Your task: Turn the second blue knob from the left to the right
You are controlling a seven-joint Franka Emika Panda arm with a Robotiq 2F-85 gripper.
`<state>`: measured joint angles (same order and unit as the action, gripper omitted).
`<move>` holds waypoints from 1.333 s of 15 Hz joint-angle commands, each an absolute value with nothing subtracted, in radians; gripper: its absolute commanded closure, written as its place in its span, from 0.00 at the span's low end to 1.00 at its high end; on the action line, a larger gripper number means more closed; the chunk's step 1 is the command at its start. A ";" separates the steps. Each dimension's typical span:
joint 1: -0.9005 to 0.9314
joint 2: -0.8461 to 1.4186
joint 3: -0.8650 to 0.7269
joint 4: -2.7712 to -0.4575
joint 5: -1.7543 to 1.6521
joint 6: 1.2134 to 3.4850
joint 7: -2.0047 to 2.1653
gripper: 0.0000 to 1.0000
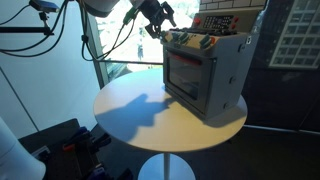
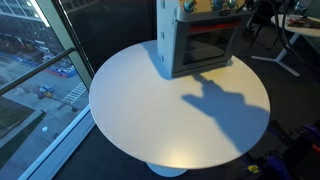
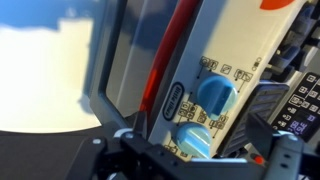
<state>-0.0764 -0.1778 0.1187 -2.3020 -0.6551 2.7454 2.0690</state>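
Note:
A grey toy oven (image 1: 207,72) with a red handle stands at the edge of the round white table (image 1: 130,115); it also shows in an exterior view (image 2: 200,45). In the wrist view its cream control panel (image 3: 235,60) carries two visible blue knobs. One blue knob (image 3: 214,95) lies further out. The other blue knob (image 3: 195,141) sits between my fingers. My gripper (image 3: 198,138) is open, with a finger on each side of this knob and a gap to it. In an exterior view my gripper (image 1: 156,27) hovers at the oven's top corner.
Large windows (image 2: 35,50) run beside the table. Cables and stands (image 1: 30,30) hang behind the arm. A dark wall (image 1: 295,35) stands behind the oven. Another white table (image 2: 275,55) is near the table's far side.

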 commanded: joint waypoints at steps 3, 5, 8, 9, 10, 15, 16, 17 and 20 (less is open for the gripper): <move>-0.026 -0.230 0.074 -2.336 -0.547 2.741 1.781 0.00; -0.033 -0.236 0.083 -2.334 -0.477 2.731 1.661 0.00; -0.026 -0.243 0.082 -2.331 -0.373 2.701 1.472 0.00; -0.025 -0.246 0.083 -2.330 -0.344 2.689 1.414 0.00; -0.026 -0.250 0.083 -2.327 -0.319 2.674 1.359 0.00; -0.023 -0.280 0.082 -2.313 -0.223 2.578 1.113 0.00; -0.018 -0.288 0.079 -2.310 -0.197 2.551 1.059 0.00; -0.017 -0.296 0.078 -2.307 -0.174 2.525 1.011 0.00; -0.010 -0.321 0.076 -2.293 -0.108 2.430 0.869 0.00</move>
<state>-0.0301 -0.2893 0.0925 -2.3155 -0.1736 2.5282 1.0042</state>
